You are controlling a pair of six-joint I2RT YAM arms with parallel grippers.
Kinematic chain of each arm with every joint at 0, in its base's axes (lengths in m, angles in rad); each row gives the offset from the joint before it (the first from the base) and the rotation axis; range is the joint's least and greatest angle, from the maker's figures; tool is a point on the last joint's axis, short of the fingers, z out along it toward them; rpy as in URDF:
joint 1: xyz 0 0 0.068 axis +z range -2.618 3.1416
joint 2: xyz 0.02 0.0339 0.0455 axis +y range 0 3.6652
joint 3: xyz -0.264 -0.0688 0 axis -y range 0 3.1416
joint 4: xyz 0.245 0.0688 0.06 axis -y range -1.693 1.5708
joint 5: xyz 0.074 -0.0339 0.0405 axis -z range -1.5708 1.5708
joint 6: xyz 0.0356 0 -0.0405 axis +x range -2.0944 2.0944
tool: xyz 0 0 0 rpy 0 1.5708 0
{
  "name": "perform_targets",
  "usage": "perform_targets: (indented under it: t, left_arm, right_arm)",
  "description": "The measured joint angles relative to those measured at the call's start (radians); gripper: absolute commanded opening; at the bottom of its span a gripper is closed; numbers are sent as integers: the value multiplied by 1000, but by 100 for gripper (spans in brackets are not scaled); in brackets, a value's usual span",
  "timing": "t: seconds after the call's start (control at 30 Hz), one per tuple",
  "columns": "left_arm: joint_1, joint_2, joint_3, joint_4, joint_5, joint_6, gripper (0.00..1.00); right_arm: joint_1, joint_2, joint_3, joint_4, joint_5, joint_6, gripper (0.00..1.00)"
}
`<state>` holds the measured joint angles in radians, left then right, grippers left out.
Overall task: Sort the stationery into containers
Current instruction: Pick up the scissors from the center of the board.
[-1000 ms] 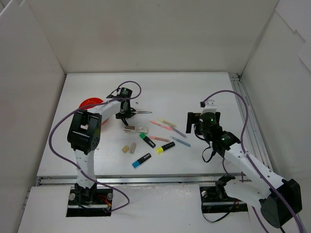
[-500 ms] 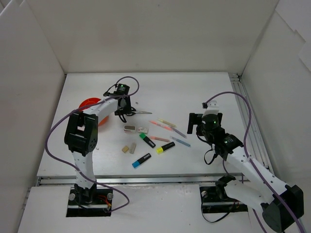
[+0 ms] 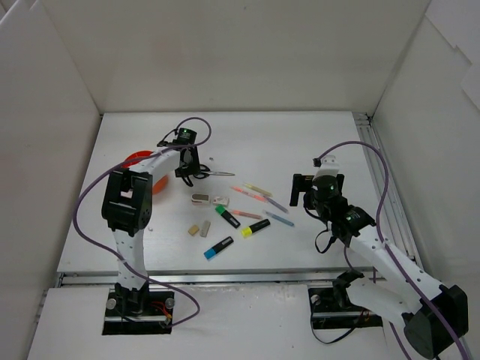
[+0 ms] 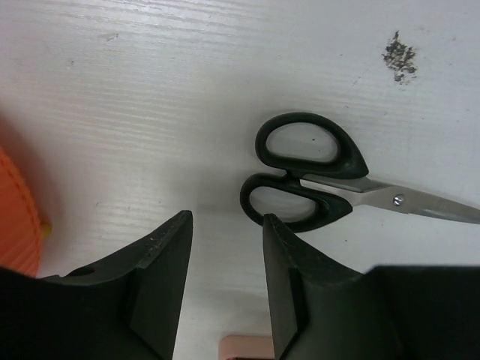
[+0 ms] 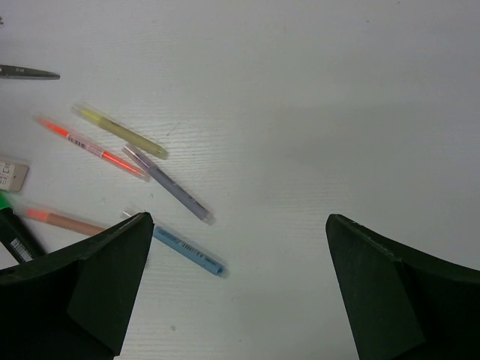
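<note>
You will find the left arm [image 3: 129, 204] rising from its base at the near left, folded at the elbow, with the forearm reaching away and to the right. The left hand [image 3: 187, 168] points downward. In the left wrist view the left hand [image 4: 225, 225] shows its two fingers standing a narrow gap apart, with nothing clamped between them.

The right arm [image 3: 390, 259] runs from its base at the near right, raised and sharply bent at the elbow, towards the left and away from you. The right hand [image 3: 301, 189] faces the middle. In the right wrist view the right hand [image 5: 236, 229] has its fingers spread fully wide and holds nothing.
</note>
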<state>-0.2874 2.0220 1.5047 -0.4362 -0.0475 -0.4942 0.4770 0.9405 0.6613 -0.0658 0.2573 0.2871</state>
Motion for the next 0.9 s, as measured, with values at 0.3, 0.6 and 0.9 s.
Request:
perform_targets:
  t: [0.3,0.6,0.9]
  left_arm:
    - [-1,60,28,8,-2,-11,17]
    - [-19,60,25,21,-32,-3,0]
    - [-40,-19,94,6,-121,70,0]
  right_arm:
    - [-6,1,0,-3,0,0,98]
    - [-7,1,0,-6,0,0,98]
    - [-7,-4,0,-6,-12,0,98]
